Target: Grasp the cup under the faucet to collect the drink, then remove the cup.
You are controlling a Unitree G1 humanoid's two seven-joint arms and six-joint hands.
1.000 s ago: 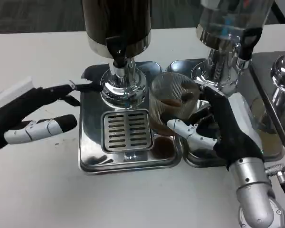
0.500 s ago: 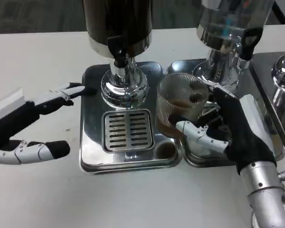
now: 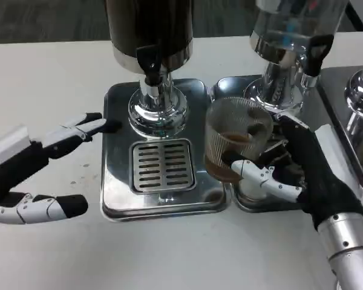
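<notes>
- Collection judged done: ribbed glass cup (image 3: pixel 237 144) holding a shallow layer of brown drink, gripped by the right hand (image 3: pixel 290 172), thumb across the near wall and the other fingers behind.
- Cup lifted and tilted over the seam between the left drip tray (image 3: pixel 115 199) and the neighbouring tray (image 3: pixel 254 206), off to the right of the black faucet (image 3: pixel 150 67) of the dark dispenser (image 3: pixel 148 30), no longer beneath it.
- Slotted grate (image 3: pixel 162 166) at the near middle of the left drip tray bare.
- Left hand (image 3: pixel 33 169) over the white table (image 3: pixel 48 72) beside the tray's left edge, fingers spread wide, holding nothing, one fingertip just at the tray's left rim.
- Clear dispenser (image 3: pixel 290 36) standing at the far edge of the neighbouring tray, just behind the cup.
- Left to do, judged: carrying the cup clear of both trays and setting it down on the table without spilling.
</notes>
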